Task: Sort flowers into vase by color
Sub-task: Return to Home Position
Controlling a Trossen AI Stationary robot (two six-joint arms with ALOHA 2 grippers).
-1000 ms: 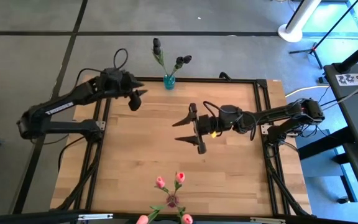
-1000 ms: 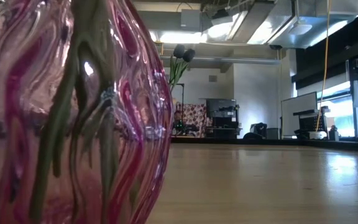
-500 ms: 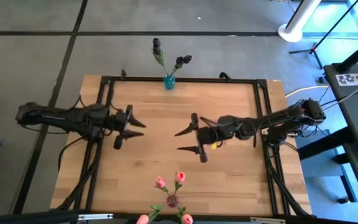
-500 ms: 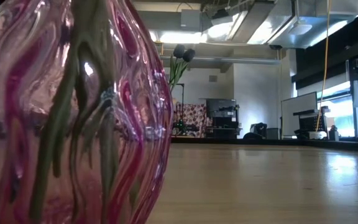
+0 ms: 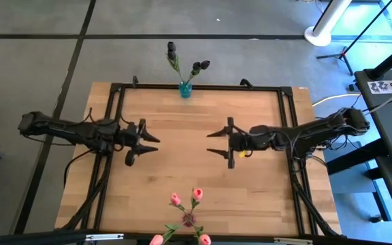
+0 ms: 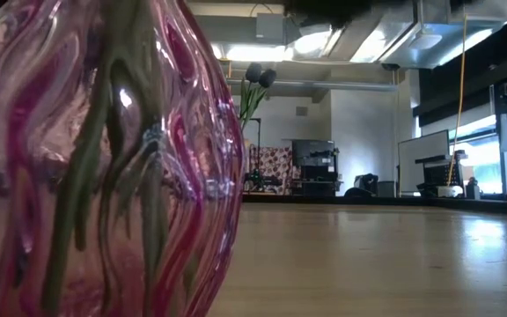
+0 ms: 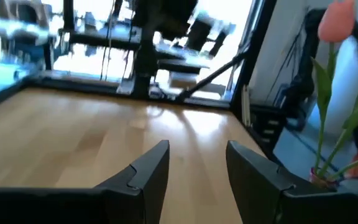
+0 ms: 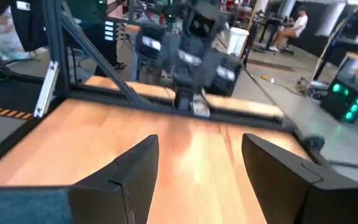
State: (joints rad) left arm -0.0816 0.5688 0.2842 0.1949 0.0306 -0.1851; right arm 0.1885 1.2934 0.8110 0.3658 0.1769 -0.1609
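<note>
3 dark flowers [image 5: 196,67] in blue vase [image 5: 184,89], far desk [image 5: 182,177] edge. 4 pink flowers [image 5: 175,199] in pink vase [image 5: 189,220], near edge. Left hand [image 5: 152,143], right hand [image 5: 209,143]: part open, empty, mid-desk.

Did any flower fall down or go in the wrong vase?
Nothing stands out. The dark-headed flowers stand in the blue vase at the far side, the pink-headed flowers in the pink glass vase at the near side.
</note>
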